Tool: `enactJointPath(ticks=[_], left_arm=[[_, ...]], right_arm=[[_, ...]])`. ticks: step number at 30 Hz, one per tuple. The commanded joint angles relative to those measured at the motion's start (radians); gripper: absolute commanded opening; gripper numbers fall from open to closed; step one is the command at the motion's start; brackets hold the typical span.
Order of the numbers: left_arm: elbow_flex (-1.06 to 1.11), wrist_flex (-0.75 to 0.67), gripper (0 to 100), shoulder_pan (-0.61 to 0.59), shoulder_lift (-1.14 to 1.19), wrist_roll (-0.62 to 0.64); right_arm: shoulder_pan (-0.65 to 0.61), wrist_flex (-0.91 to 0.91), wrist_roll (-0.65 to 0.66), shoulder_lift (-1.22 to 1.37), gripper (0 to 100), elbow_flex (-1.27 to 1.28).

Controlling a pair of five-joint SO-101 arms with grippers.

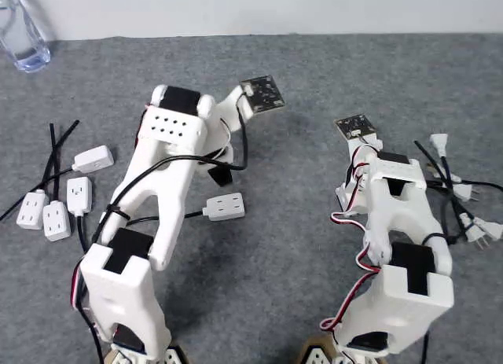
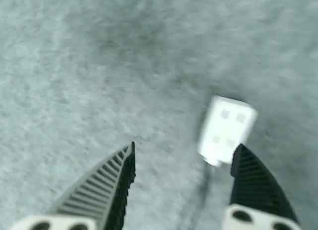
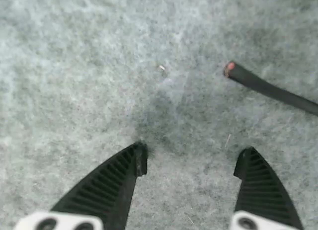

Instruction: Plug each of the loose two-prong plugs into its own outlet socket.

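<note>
near the middle of the grey felt table (image 1: 275, 289): one white outlet socket (image 1: 224, 207), a flat rounded block, slotted face up, black cord trailing back under the left arm (image 1: 177, 128). lies just beside the left gripper (image 2: 186, 158), close to one black ribbed finger (image 2: 253, 180); blurred in the left wrist view, with faint slot marks on the white face. fingers there spread partway, gripping nothing.

far left on the table: four more white sockets (image 1: 56, 220) of the same blocky kind, bunched together among tangled black cords (image 1: 53, 156).

far right, beside the right arm (image 1: 397, 211): loose two-prong plugs (image 1: 464, 193), small and white, metal prongs sticking out, black leads crossing one another. one plug (image 1: 438, 141) farther up the table, slightly apart from the rest.

for the right gripper (image 3: 195, 155): poised over bare felt, fingers parted wide, holding nothing. near it, a cut black cable end (image 3: 258, 83) with a reddish core.

top left corner: a clear bottle (image 1: 20, 42).
</note>
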Motion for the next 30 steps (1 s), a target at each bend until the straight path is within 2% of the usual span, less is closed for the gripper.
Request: enactJointPath(ticks=[1,5,11,17,26,30], left_arm=[[-0.099,0.199,29,0.02,-0.006,0.018],[0.041,0.123,29,0.017,-0.006,0.032],[0.303,-0.143,29,0.071,-0.006,0.032],[0.443,-0.342,29,0.078,-0.006,0.034],[0.53,-0.417,29,0.049,-0.002,0.023],[0.535,-0.41,29,0.049,-0.002,-0.072]], right_arm=[[-0.015,-0.015,-0.003,-0.036,29.2,-0.002],[-0.015,-0.015,-0.003,-0.036,29.2,-0.002],[-0.013,-0.013,-0.003,-0.036,29.2,-0.002],[-0.013,-0.013,-0.003,-0.036,29.2,-0.002],[-0.013,-0.013,-0.002,-0.036,29.2,-0.002],[-0.013,-0.013,-0.002,-0.036,29.2,-0.002]])
